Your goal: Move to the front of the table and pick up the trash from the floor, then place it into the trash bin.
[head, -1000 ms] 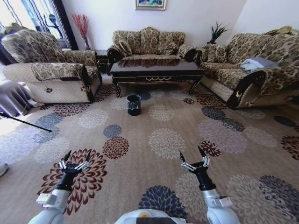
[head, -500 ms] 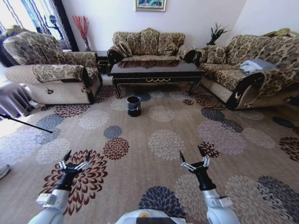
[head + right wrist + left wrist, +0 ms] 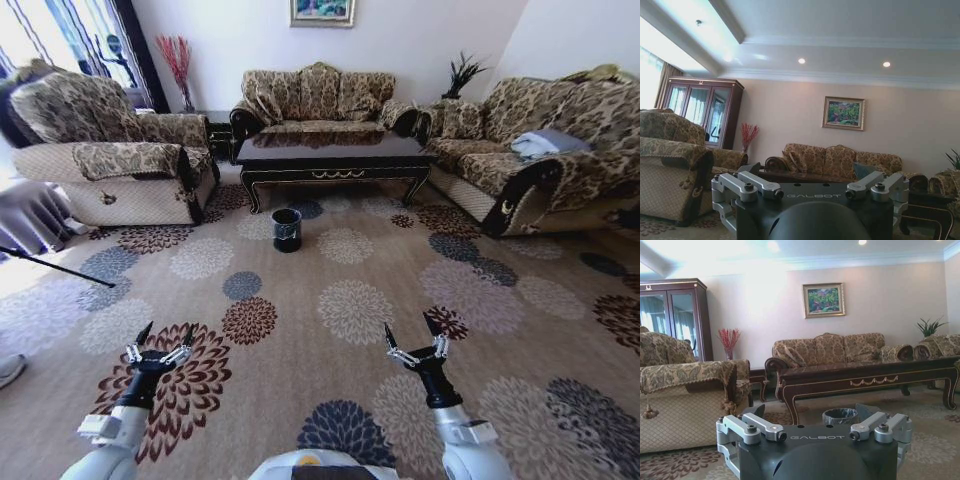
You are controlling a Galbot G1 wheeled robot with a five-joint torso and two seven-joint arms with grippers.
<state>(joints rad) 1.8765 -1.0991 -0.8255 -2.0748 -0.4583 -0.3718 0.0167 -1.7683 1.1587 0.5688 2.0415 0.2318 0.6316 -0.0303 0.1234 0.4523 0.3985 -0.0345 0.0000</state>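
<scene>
The floor (image 3: pixel 330 300), a beige-tan carpet strewn with round flower medallions, spreads from the robot's base to the seating at the far end of the room. Three patterned sofas ring it: an armchair (image 3: pixel 110 150) on the left, a three-seat sofa (image 3: pixel 318 92) against the back wall, and another sofa (image 3: pixel 530 140) on the right. In front of the back sofa stands the table (image 3: pixel 333 152), long and low, glossy near-black with gold trim on its apron; its long axis runs across the head view, left to right. Just in front of the table's left end, on the carpet and apart from it, sits the trash bin (image 3: pixel 287 228), upright, its open mouth up and shiny wrap around its rim and upper body; the left wrist view shows it (image 3: pixel 840 416) just below the table's apron. Both arms reach forward low over the carpet near the robot, well apart from the bin. The left gripper (image 3: pixel 159 345) and the right gripper (image 3: pixel 414 338) each point ahead with fingers spread wide and nothing between them. The word "GALBOT" reads on each gripper body in the wrist views.
</scene>
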